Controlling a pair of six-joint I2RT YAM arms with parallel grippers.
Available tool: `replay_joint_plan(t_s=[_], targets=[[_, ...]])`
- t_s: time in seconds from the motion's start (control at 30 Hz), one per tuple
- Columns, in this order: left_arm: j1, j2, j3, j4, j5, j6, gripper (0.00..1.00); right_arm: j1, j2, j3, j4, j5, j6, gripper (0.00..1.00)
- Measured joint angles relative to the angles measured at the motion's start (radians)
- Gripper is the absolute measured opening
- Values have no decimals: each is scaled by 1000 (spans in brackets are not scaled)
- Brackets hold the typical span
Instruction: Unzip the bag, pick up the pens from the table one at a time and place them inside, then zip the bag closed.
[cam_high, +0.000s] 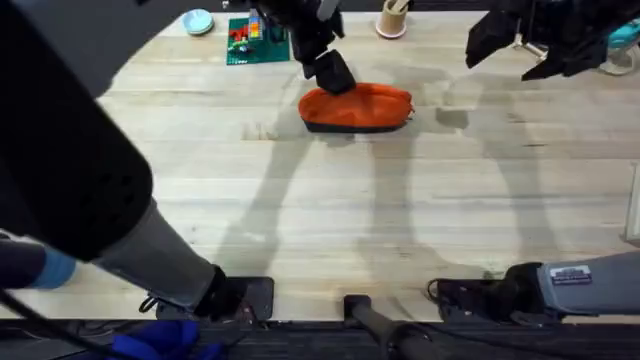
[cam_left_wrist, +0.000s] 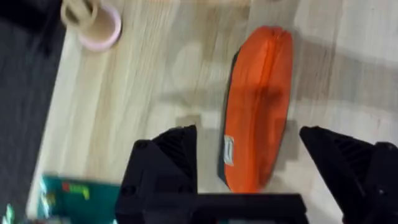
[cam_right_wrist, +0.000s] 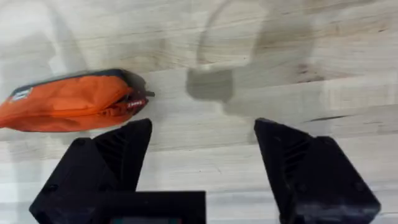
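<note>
Both jaws wide, left gripper (cam_left_wrist: 249, 165) over bag (cam_high: 357, 106) top center; slippery fabric could slide if nudged.

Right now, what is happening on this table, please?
Two robot arms are working around an orange bag lying on the wooden table. The left claw hangs open just above one end of the bag, not gripping it. The right claw is open too, off to the side of the bag's zipper-pull end. The zipper looks closed, and no pens lie on the table.
</note>
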Motion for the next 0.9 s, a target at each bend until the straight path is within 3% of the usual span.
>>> replay_joint_plan(t_s=[0.3, 0.53, 0.7, 0.9], targets=[[0, -126, 0, -92, -192, -259, 993, 43, -71, 13, -35, 0, -1, 996], [0, -252, 0, -150, -278, -440, 993, 135, -132, 18, -90, -45, -27, 996], [12, -289, 0, -220, -311, -535, 992, 208, -138, 19, -119, -55, -37, 995], [42, -291, 0, -289, -323, -596, 993, 276, -138, 19, -120, -56, -49, 996]])
